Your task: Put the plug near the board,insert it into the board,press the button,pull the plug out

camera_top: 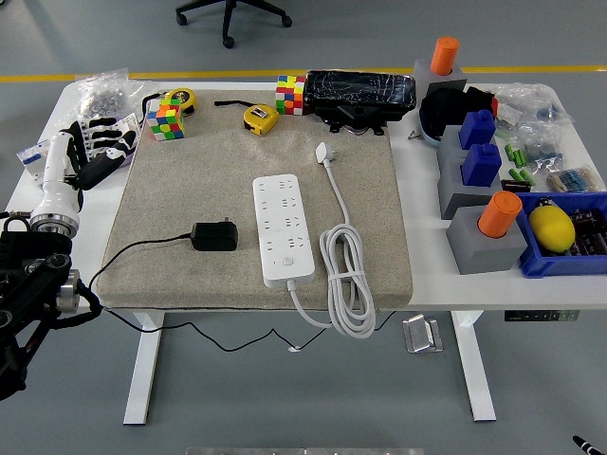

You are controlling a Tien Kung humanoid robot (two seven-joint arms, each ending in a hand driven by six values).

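The black plug (214,235), an adapter with a thin black cord trailing left off the table edge, lies on the beige mat (171,190), just left of the white power strip (284,228). The strip lies lengthwise in the middle of the mat, with its button (274,245) near the near end. My left hand (100,152) is at the table's far left edge, well away from the plug, with its fingers spread and holding nothing. Only a fingertip of my right hand shows.
The strip's white cord is coiled (347,275) on its right, with its white plug (327,152) farther back. Rubik's cubes (163,120), tape measures (259,118) and a black case (360,92) line the back. Grey blocks with orange cylinders (488,232) and a blue bin (569,242) stand on the right.
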